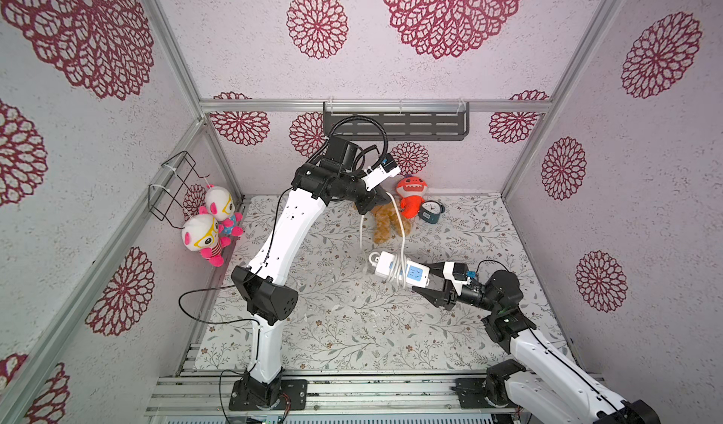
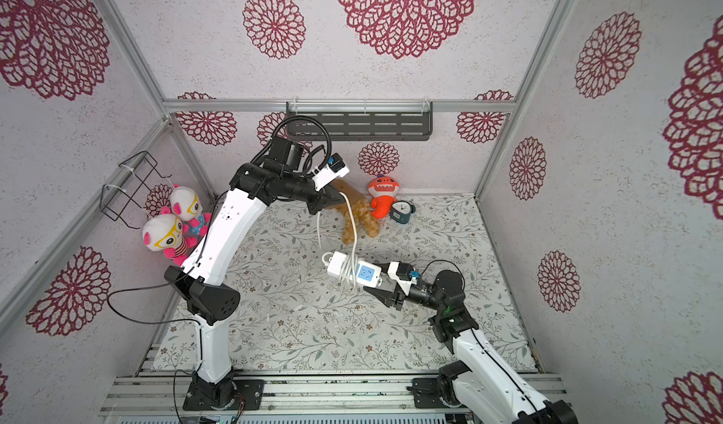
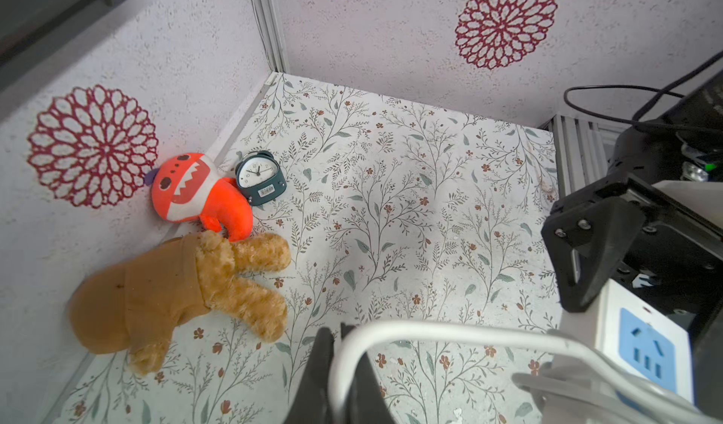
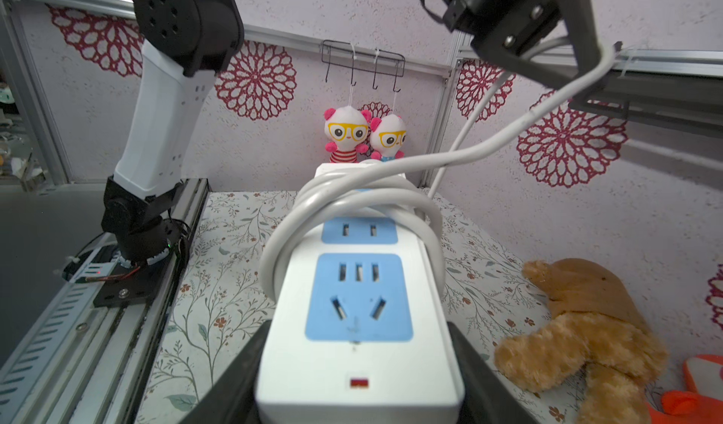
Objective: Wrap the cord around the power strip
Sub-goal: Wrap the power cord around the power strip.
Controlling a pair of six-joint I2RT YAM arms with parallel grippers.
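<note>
The right gripper (image 1: 426,279) was clamped on the right-hand end of the power strip (image 1: 414,273), one black finger on each long side, holding it socket face up over the middle of the floral mat (image 1: 352,324), a little right of centre. The strip's underside was well clear of the mat. The white cord (image 4: 352,185) lay looped several times around the strip's middle, between its two blue socket panels. From those coils a strand climbed toward the far side to the left gripper (image 1: 364,207), whose fingers were pinched tight on it. The cord's loose tail hung down from there. That gripper sat raised near the far wall, above a brown plush toy (image 1: 385,222) lying on the mat. Just right of the toy, against the far wall, sat an orange plush monster (image 1: 410,191) with a small dark alarm clock (image 1: 430,210) touching its side. Well off to the left, two plush dolls with yellow glasses (image 1: 211,226) hung from a black wire rack (image 1: 172,187) on the left wall.
</note>
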